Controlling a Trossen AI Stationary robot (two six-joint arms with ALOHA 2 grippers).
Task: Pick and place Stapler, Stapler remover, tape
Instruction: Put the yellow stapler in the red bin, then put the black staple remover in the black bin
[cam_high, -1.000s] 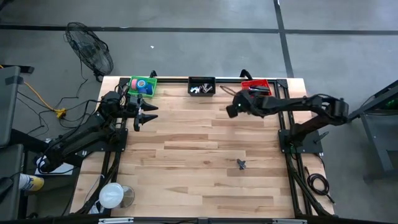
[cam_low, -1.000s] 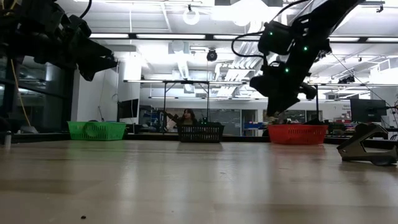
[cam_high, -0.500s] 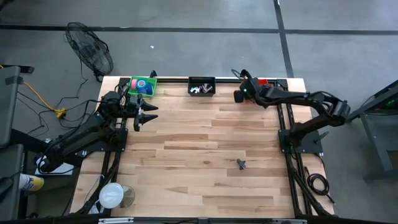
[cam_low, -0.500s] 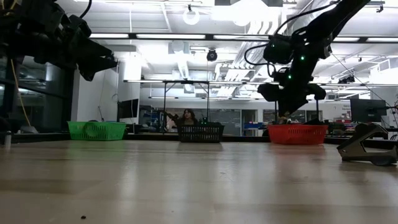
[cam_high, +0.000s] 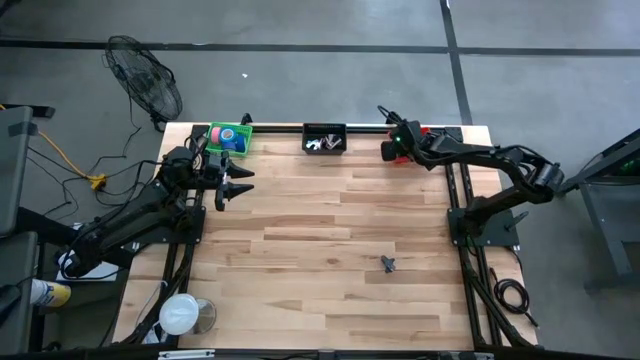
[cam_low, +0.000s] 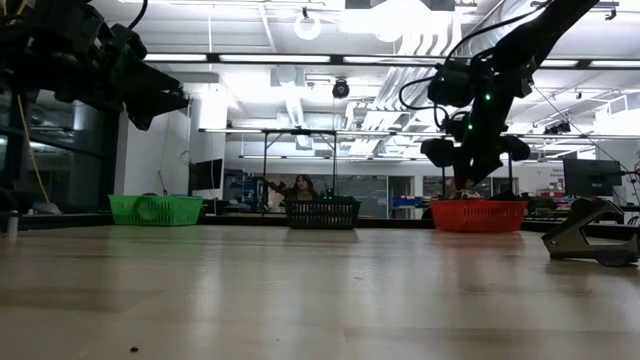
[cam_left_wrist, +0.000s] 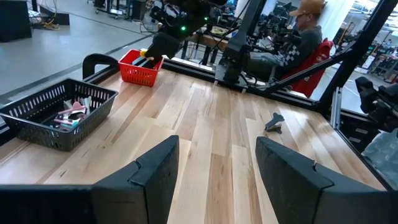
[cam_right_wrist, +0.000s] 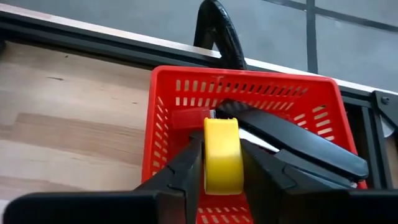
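Wood table (cam_high: 330, 230), red basket (cam_right_wrist: 186, 124) upper right. My right gripper (cam_right_wrist: 222, 165) pinches yellow tape (cam_right_wrist: 222, 152) by flat faces: light, stiff, slick-rimmed. Left gripper (cam_left_wrist: 214, 168) spread, empty.

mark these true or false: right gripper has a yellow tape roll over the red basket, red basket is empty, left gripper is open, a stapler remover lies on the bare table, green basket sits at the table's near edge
1. The right gripper holds a yellow tape roll over the red basket. True.
2. The red basket is empty. False: a black stapler lies in it.
3. The left gripper is open and empty. True.
4. A stapler remover lies on the bare table. True.
5. The green basket sits at the near edge. False: it stands at the far edge, by the left arm.
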